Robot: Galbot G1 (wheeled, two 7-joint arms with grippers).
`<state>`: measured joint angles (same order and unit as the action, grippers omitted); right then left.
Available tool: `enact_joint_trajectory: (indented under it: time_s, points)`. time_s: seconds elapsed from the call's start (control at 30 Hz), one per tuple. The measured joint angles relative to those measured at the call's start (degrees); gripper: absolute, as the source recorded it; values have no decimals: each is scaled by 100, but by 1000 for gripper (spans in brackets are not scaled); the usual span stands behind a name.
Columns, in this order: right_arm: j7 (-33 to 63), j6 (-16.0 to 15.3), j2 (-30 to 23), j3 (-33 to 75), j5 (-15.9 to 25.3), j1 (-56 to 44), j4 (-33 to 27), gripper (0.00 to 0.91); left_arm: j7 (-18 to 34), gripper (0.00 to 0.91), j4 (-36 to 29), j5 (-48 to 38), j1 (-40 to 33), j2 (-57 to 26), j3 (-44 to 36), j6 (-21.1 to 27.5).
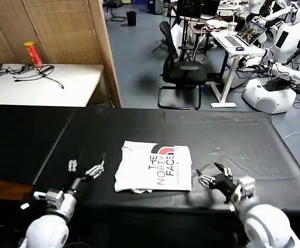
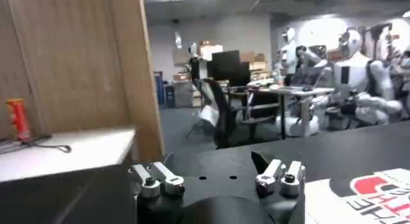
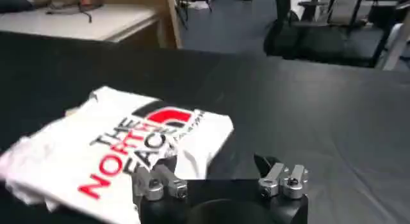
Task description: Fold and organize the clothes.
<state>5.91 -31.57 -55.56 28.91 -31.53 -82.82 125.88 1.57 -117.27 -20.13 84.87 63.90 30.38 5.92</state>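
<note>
A white T-shirt (image 1: 153, 167) lay folded into a compact rectangle near the front middle of the black tabletop (image 1: 233, 139), its printed side up, showing "THE NORTH FACE" lettering and a red logo. Its front edge looked slightly rumpled, with a bit of fabric sticking out at the lower left corner.

The left hand (image 1: 86, 167) hovered just beside the shirt's left edge, released, its fingers (image 2: 159, 180) spread apart with nothing between them. The right hand (image 1: 210, 173) hovered near the shirt's right edge, also released and grasping nothing; in the right wrist view its fingers (image 3: 285, 179) stood wide apart, with the shirt (image 3: 122, 148) lying just beyond them. Neither hand touched the shirt.
</note>
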Motion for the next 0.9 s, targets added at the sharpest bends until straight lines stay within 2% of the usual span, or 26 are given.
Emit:
enact_joint_trajectory:
  time_s: [0.1,0.17,0.27,0.37,0.47,0.53,0.63,0.9]
  points:
    - [181,921,-84,37,450,-486,-2,878,119,878,-110,100,128,38,-19,48]
    - [300,1694,-167,73,804,-855,-25,878,117,878,-218,199,246,73,31,-17]
    - [488,2681,-295,99,1257,-1367,-46,878,119,878,-298,227,427,125,112,-60]
    - [674,3496,-426,101,1645,-1831,2,878,93,878,-355,260,632,163,219,-127]
    - [800,4038,-516,83,1961,-2215,34,878,60,878,-400,249,903,236,333,-238]
    - [907,4285,-581,53,2167,-2462,74,878,26,878,-439,251,1126,285,414,-316]
    - [1066,4419,-664,9,2319,-2829,135,878,19,878,-520,322,1498,324,525,-379]
    - [1472,4166,-918,-172,2174,-3607,396,878,196,878,-850,417,2416,404,640,-236]
